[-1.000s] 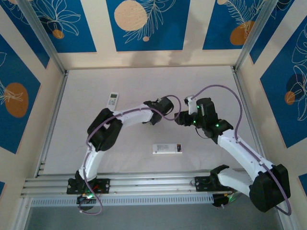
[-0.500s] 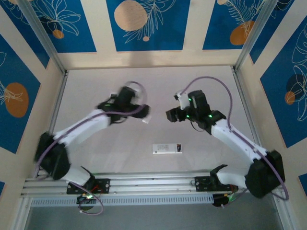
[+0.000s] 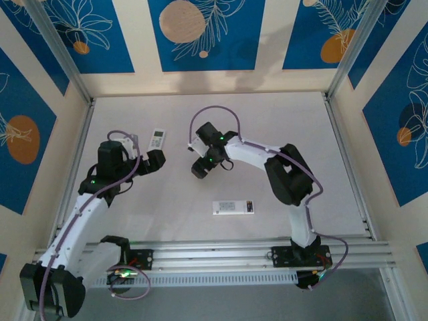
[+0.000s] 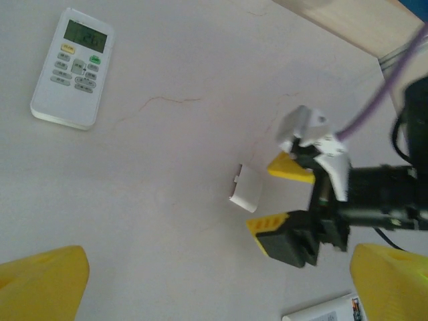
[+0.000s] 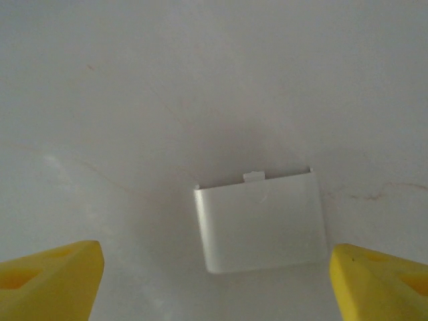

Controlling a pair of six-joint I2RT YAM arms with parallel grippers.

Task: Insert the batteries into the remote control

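Observation:
A small white battery cover [image 5: 261,221] lies flat on the table, with its clip tab pointing away from the right wrist camera. My right gripper [image 5: 214,281] hovers over it, open, one yellow finger on each side and nothing held. The left wrist view shows the same cover [image 4: 245,188] just beside the right gripper [image 4: 277,197]. My left gripper [image 3: 155,160] is open and empty, and stands next to a white remote control [image 3: 158,139] with a green screen [image 4: 84,41]. A second white remote [image 3: 233,207] lies nearer the arm bases. The batteries are in view at its right end.
The second remote [image 4: 328,309] has a dark patch at its right end [image 3: 249,206]. Metal rails [image 3: 214,257] run along the near edge. Walls with aluminium posts [image 3: 73,73] close in the table on three sides.
Both grippers have opened. The left arm swung left, away from the centre, towards the screen remote. The right gripper moved left over the cover, which now lies on the table.

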